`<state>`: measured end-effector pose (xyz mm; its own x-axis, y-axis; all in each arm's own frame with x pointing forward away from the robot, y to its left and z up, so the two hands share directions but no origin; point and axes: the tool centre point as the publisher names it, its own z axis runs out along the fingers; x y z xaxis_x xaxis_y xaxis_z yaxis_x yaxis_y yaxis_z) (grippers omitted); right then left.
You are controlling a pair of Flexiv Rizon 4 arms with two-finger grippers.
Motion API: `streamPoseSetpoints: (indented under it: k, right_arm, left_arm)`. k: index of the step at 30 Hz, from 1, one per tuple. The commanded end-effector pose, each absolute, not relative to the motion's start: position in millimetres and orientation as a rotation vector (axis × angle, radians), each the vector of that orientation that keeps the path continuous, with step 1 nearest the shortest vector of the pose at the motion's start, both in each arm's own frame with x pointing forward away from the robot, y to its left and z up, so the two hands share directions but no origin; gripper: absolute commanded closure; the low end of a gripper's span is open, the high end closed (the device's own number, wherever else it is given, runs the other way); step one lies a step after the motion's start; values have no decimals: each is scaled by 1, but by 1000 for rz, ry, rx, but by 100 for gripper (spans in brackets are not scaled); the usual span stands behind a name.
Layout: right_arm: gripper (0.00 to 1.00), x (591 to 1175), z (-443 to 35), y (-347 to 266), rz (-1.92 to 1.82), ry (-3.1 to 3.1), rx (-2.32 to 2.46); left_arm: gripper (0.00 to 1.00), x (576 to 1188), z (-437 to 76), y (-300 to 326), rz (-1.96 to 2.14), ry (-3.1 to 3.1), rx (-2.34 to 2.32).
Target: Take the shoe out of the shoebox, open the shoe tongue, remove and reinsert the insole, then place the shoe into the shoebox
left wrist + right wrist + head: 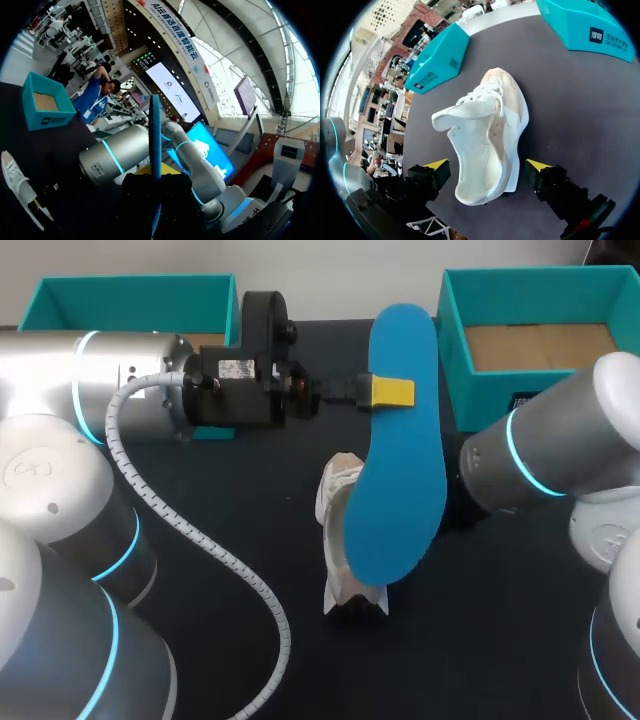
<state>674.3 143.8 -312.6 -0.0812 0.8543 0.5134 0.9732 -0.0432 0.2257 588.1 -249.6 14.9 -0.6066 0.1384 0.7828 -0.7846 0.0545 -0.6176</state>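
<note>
Dark table (pixel 470 640), with a teal shoebox (pixel 452 360) at the far right corner and a second teal box (pixel 130 305) at the far left.

Shoe (pixel 490 125): white, upright on its sole mid-table, out of both boxes. The tongue is lifted and the opening is exposed.

Insole (pixel 405 460): blue, out of the shoe, held at a slant above it. From the head view it covers most of the shoe.

Left gripper (pixel 388 392): closed on the insole's edge toward one end. The left wrist view shows the insole edge-on, running between the fingers.

Right gripper (pixel 488 165): spread wide, one yellow tip on each side of the heel. The tips are just beside the heel and, as far as I can see, not pressing on it. It holds nothing.

Judgement: removal is done and reinsertion is next.

Notes for doing it well:
- Close the right fingers on the heel first, so the shoe cannot slide or tip when the insole pushes in.
- Tilt the insole so its free end drops into the opening under the tongue, then feed it toward the toe.
- Keep the insole in line with the shoe's long axis, since a skewed entry may buckle it against the side wall.
- Release only once the gripped end is seated in the heel cup.

Risk: the tongue could fold down and block the way in.
</note>
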Motion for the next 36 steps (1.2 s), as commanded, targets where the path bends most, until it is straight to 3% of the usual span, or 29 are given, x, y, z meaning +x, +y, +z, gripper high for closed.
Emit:
streamPoseSetpoints:
  k: [1, 36]
  right_arm:
    - [0, 672, -312, 140, -813, -2001, -1957]
    - [0, 693, -217, 126, -1251, -1398, -1457]
  left_arm:
    - [100, 587, 14, -249, 1644, -1620, 662]
    - [100, 587, 14, -249, 1644, -1620, 662]
